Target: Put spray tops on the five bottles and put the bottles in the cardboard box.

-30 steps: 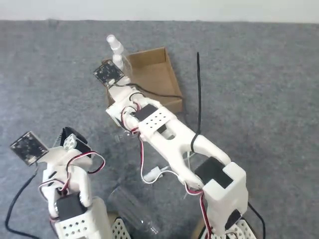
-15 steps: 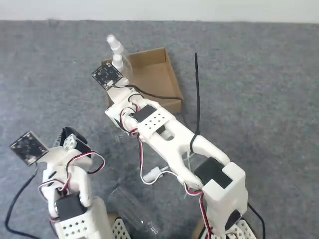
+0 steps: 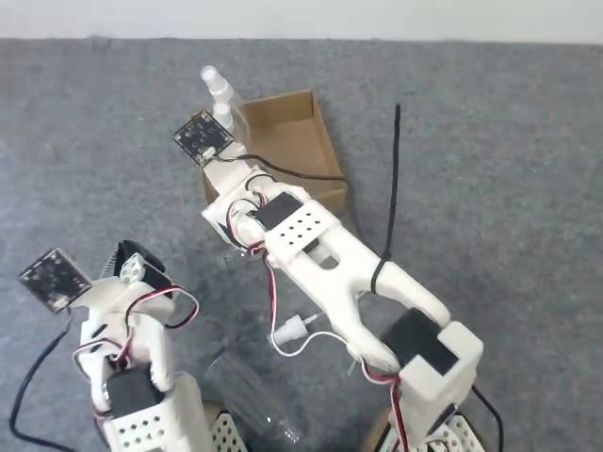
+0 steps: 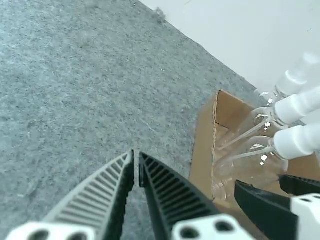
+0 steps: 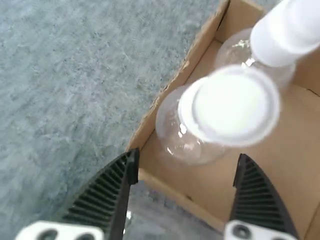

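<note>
The cardboard box point(image 3: 300, 143) lies at the far middle of the grey carpet. Clear bottles with white spray tops stand along its left side: two in the high view point(image 3: 216, 81) point(image 3: 224, 115), three in the left wrist view point(image 4: 298, 106). My right gripper point(image 5: 187, 159) hangs open over the near-left corner, its jaws wide on either side of the nearest capped bottle point(image 5: 227, 107) and not touching it. A second spray top point(image 5: 290, 27) rises just behind. My left gripper point(image 4: 136, 164) is shut and empty, low at the near left point(image 3: 133, 266), pointing towards the box point(image 4: 206, 131).
A clear bottle without a top point(image 3: 247, 394) lies on its side between the two arm bases. Another clear bottle point(image 3: 231, 254) shows under the right arm. A black cable point(image 3: 393, 179) loops up off that arm. Open carpet spreads left and right of the box.
The right arm's base and elbow have swung to the right and its black cable has shifted right. Its gripper stays over the box corner. The left arm has not moved.
</note>
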